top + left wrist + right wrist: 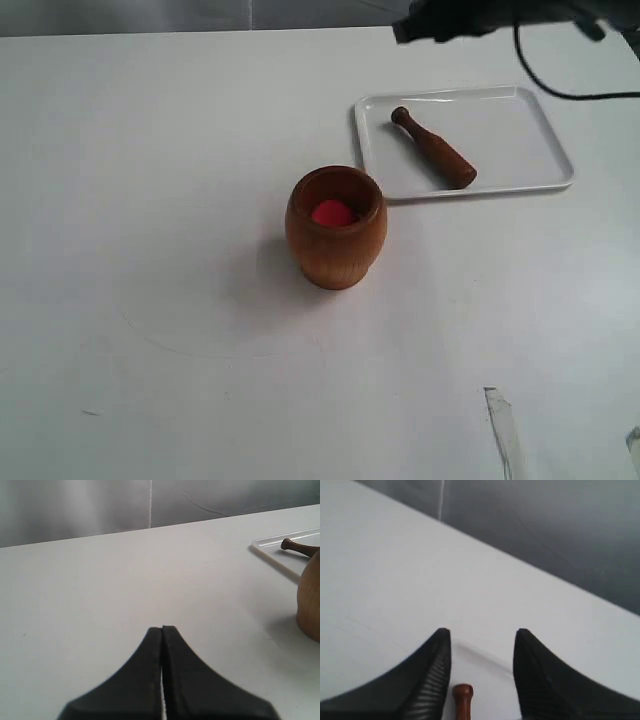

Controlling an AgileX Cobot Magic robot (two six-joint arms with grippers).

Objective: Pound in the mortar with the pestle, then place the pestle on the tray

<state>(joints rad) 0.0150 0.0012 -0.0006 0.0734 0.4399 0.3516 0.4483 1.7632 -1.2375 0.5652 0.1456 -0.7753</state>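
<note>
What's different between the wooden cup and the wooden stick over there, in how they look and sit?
The mortar stands upright on the table; the pestle lies on its side in the tray. The mortar is squat, barrel-shaped and reddish-brown; the pestle is slim and darker. The mortar is hollow, with something red inside; the pestle is a solid club. Both are wood.

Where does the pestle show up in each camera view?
Exterior: the pestle lies diagonally on the tray, beyond the mortar.
Left wrist: knob end only, on the tray past the mortar.
Right wrist: knob only, framed by the open right gripper.
Shared landmark: the white tray.
</note>
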